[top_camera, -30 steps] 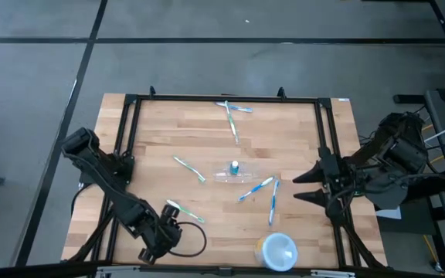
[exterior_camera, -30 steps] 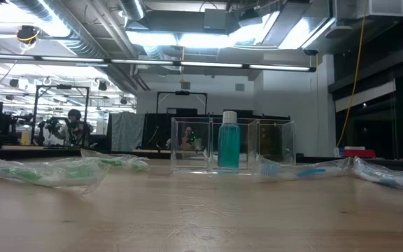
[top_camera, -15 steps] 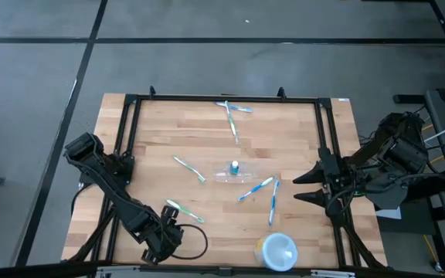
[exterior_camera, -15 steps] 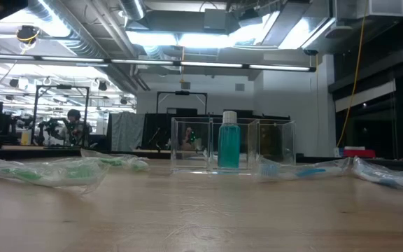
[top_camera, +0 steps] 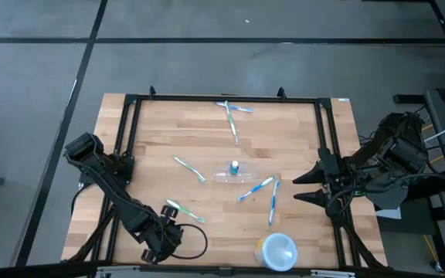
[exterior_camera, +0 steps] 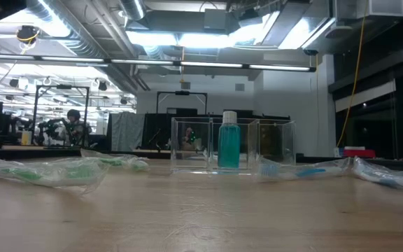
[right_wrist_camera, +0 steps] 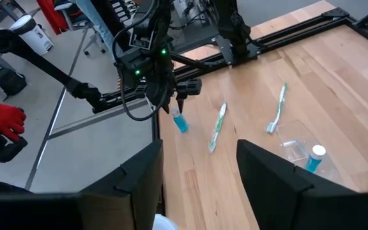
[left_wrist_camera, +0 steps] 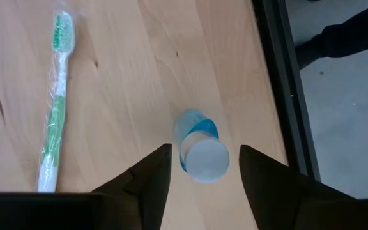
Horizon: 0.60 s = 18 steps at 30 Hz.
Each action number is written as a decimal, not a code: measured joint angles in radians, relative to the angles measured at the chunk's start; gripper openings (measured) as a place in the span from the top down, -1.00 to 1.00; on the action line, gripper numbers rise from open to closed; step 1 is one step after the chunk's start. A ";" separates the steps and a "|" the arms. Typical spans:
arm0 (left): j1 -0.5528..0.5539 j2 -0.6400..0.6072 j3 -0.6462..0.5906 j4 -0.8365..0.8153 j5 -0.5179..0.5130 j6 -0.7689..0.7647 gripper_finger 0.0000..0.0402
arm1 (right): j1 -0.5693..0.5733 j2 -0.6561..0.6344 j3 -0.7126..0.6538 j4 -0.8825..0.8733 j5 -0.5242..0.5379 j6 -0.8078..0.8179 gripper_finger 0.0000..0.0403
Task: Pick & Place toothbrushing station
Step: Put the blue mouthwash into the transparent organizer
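The clear toothbrushing station [top_camera: 232,176] stands on its base on the wood mid-table, with a teal bottle [top_camera: 234,166] upright in it. It also shows in the low view [exterior_camera: 233,145] and the right wrist view [right_wrist_camera: 294,149]. My left gripper [left_wrist_camera: 202,156] is open near the table's near left corner, pointing down. Its fingers stand on either side of a small blue bottle with a white cap [left_wrist_camera: 200,152] and do not touch it. A wrapped green toothbrush [left_wrist_camera: 55,105] lies beside it. My right gripper [top_camera: 306,186] is open and empty at the table's right edge.
Several wrapped toothbrushes lie flat on the wood: green ones [top_camera: 190,169] [top_camera: 185,211], blue ones [top_camera: 255,188] [top_camera: 273,202], and two at the far edge [top_camera: 232,116]. A round white cup [top_camera: 278,251] stands at the near edge. A black frame [top_camera: 222,98] borders the table.
My left arm has shifted a little, its elbow moving slightly toward the table's near edge. Its gripper stays over the near left corner.
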 joint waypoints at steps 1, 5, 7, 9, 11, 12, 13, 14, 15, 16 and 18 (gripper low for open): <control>0.000 0.000 0.000 0.000 0.000 0.000 0.12 | 0.000 0.000 0.000 0.000 0.001 0.000 0.00; 0.000 0.000 0.000 0.002 -0.001 -0.006 0.12 | 0.000 0.000 0.000 0.000 0.003 0.002 0.00; 0.000 0.000 0.000 0.002 -0.006 -0.009 0.12 | 0.000 0.000 0.000 0.000 0.003 0.002 0.00; 0.000 0.000 0.000 0.002 -0.008 -0.012 0.12 | 0.000 0.000 0.000 0.000 0.003 0.002 0.00; 0.000 0.000 0.000 0.002 -0.013 -0.020 0.12 | 0.000 0.000 0.000 0.000 0.003 0.002 0.00; 0.000 0.000 0.000 0.003 -0.017 -0.024 0.12 | 0.000 0.000 0.000 0.000 0.003 0.002 0.00; 0.000 0.000 0.000 0.003 -0.019 -0.026 0.12 | 0.000 0.000 0.000 0.000 0.003 0.002 0.00; 0.000 0.000 0.000 0.004 -0.021 -0.027 0.12 | 0.000 0.000 0.000 0.000 0.003 0.002 0.00; 0.000 0.000 0.000 0.007 -0.022 -0.028 0.12 | 0.000 0.000 0.000 0.000 0.003 0.002 0.00; 0.000 0.000 0.000 0.009 -0.024 -0.031 0.12 | 0.000 0.000 0.000 0.000 0.003 0.002 0.00; 0.000 0.000 0.000 0.012 -0.024 -0.034 0.13 | 0.000 0.000 0.000 0.000 0.003 0.002 0.00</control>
